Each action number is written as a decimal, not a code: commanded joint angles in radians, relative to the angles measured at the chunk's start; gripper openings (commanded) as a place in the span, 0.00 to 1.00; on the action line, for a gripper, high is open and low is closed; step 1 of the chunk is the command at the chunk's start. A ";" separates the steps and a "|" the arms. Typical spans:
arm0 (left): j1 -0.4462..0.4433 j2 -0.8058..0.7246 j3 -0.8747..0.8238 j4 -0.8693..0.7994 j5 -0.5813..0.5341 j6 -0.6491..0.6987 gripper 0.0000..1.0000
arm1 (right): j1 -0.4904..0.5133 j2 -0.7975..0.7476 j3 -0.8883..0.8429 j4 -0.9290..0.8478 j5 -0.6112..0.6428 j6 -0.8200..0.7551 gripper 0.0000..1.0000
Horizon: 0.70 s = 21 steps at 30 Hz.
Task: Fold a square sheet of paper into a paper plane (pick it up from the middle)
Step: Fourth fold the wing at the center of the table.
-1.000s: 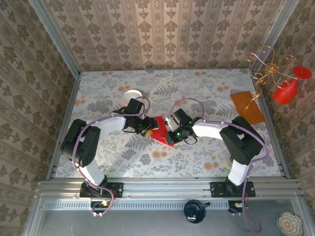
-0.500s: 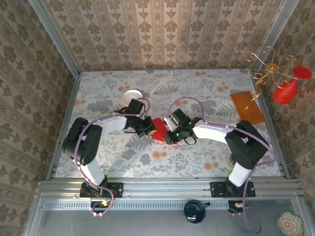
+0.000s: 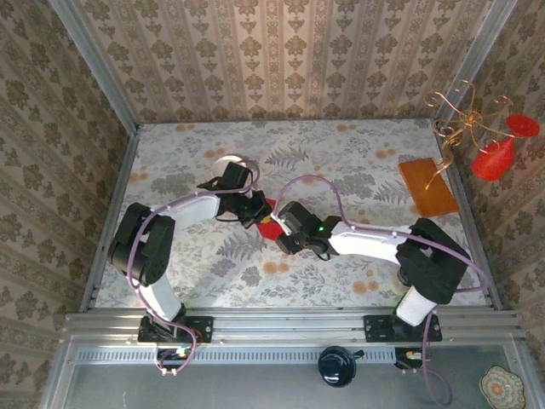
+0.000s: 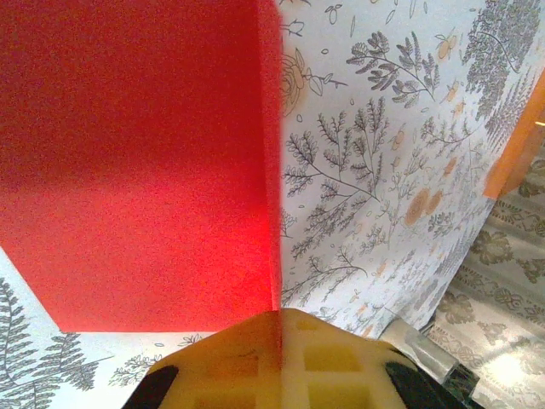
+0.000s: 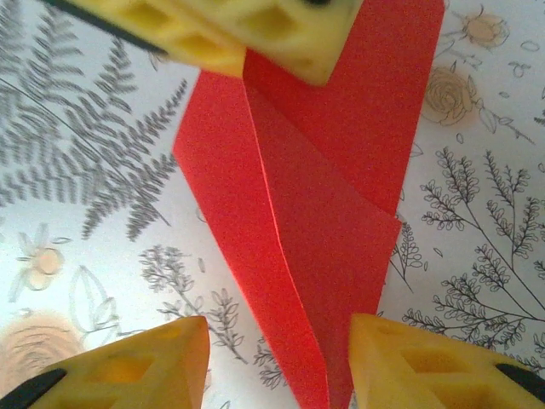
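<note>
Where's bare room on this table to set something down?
Free: the far strip between white bowl and orange board; the near strip between both arms. Crowded: centre, where left end effector and right end effector meet at the red paper.

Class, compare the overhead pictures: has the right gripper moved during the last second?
Yes. The right gripper rose a little and turned, staying at the red paper held by the left gripper.

The top external camera looks steeply down from behind the arm bases (image 3: 179, 328) over the whole worktop (image 3: 341, 281). Both wrist cameras sit very close (from opposite sides), sharing the folded red paper (image 5: 324, 213) at mid-worktop.
</note>
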 commanded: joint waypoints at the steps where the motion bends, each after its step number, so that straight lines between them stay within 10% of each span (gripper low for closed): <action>1: 0.005 0.022 0.026 -0.038 0.017 -0.017 0.04 | 0.005 0.042 0.019 0.015 0.082 -0.045 0.48; 21: 0.006 0.025 0.021 -0.043 0.017 -0.013 0.04 | 0.005 0.095 0.043 0.031 0.068 -0.065 0.19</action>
